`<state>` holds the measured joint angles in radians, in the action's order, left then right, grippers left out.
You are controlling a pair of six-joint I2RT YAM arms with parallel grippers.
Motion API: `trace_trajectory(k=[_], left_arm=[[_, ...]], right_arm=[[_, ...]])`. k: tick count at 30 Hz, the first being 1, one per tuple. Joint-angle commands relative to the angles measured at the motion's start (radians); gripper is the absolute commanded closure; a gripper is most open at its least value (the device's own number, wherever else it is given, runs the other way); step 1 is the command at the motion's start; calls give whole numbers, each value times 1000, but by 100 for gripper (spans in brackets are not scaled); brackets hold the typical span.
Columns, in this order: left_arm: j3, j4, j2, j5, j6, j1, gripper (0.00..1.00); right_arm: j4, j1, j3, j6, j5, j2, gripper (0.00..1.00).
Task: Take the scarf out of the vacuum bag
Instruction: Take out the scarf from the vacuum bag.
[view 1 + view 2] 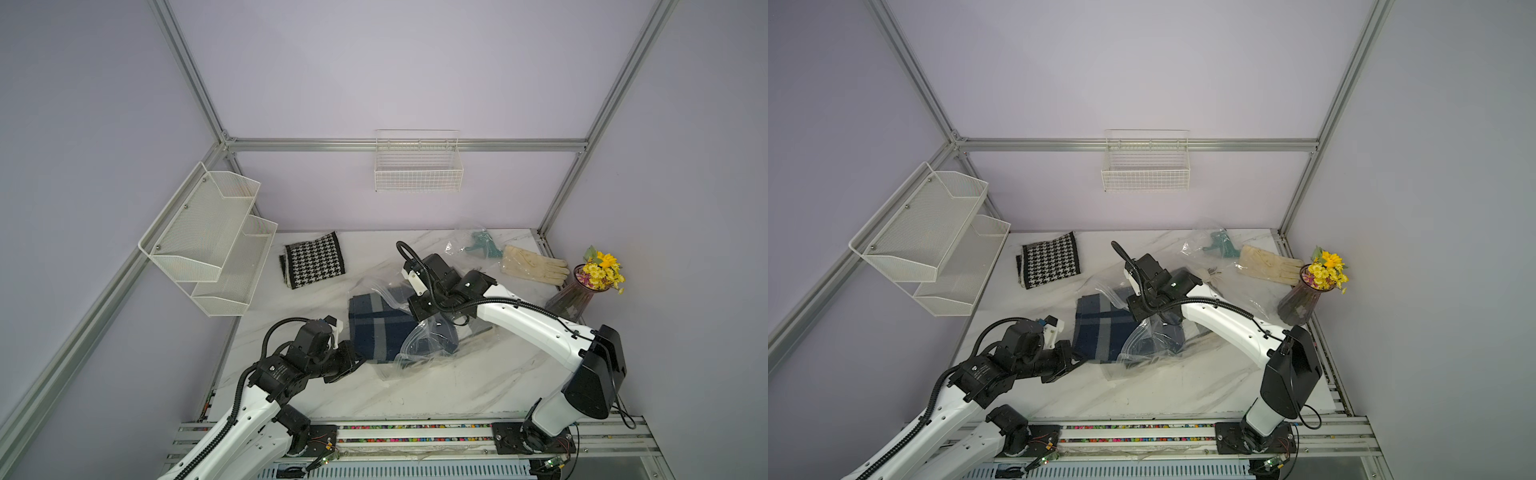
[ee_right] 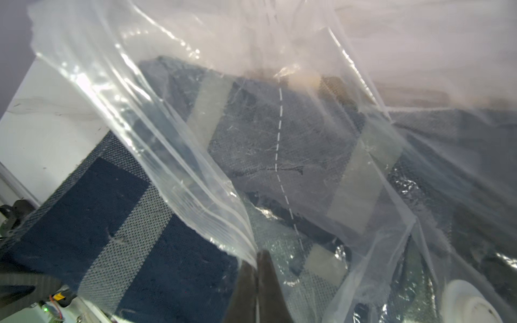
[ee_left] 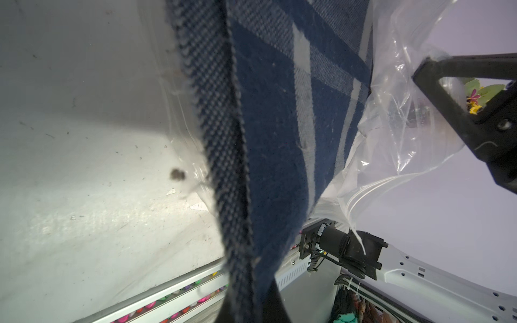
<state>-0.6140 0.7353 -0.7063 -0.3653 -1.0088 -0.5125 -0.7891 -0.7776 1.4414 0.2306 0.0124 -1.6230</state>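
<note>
Entry: scarf bagging, status approx. half done. Top views, both: scarf point(image 1: 372, 328), navy plaid, folded, centre frame on marble worktop point(image 1: 457, 386). Its left portion is bare, its right portion under the vacuum bag point(image 1: 419, 347), clear crinkly plastic w/ mouth edge raised. L claw point(image 1: 353, 355) sits at scarf's lower-left corner. R claw point(image 1: 422, 318) is over the bag mouth, tips masked by plastic here. Same layout for scarf point(image 1: 1096, 328) and vacuum bag point(image 1: 1148, 347). Non-task items along upper worktop, none touched: houndstooth cloth point(image 1: 316, 259), smaller clear bag point(image 1: 478, 245) w/ teal item, cream gloves point(image 1: 536, 266), vase point(image 1: 569, 299) w/ flowers at right. L wrist view: scarf point(image 3: 265, 125) fills centre and runs down into L claw point(image 3: 249, 307) at bottom edge, clenched on the fabric. Bag plastic point(image 3: 391, 125) at right, hoisted off worktop by R claw point(image 3: 425, 65), upper right. R wrist view: R claw point(image 2: 257, 276) bottom centre, clamped on the bag's zip lip point(image 2: 223, 212). Bare scarf point(image 2: 92, 223) lower left, remainder seen thru plastic point(image 2: 195, 98) centre and right. Valve cap point(image 2: 470, 304) lower right corner. Done: bag open, both grips set, approx. half of scarf inside mouth. Left (est.): feed remainder in toward frame right w/ R holding lip up, until scarf lies fully inside bag.
</note>
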Motion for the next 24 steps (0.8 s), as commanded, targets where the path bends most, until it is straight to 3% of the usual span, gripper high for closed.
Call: trace_trajectory(k=[1,12,18,24], left_arm=[[-32,0,-29,-28,64,30,100],[-102,-100,-234,-129,198,142,100],[-193,-188,-395,-195,210,143,100],[-265,-236,-468,-195,222,133,100]], right_arm=[[58,27,-24,25,99,-19,100],[165,165,-133,104,170,29,100],[168,242,-149,106,175,42,100],[162,320,-163,99,175,70,100]])
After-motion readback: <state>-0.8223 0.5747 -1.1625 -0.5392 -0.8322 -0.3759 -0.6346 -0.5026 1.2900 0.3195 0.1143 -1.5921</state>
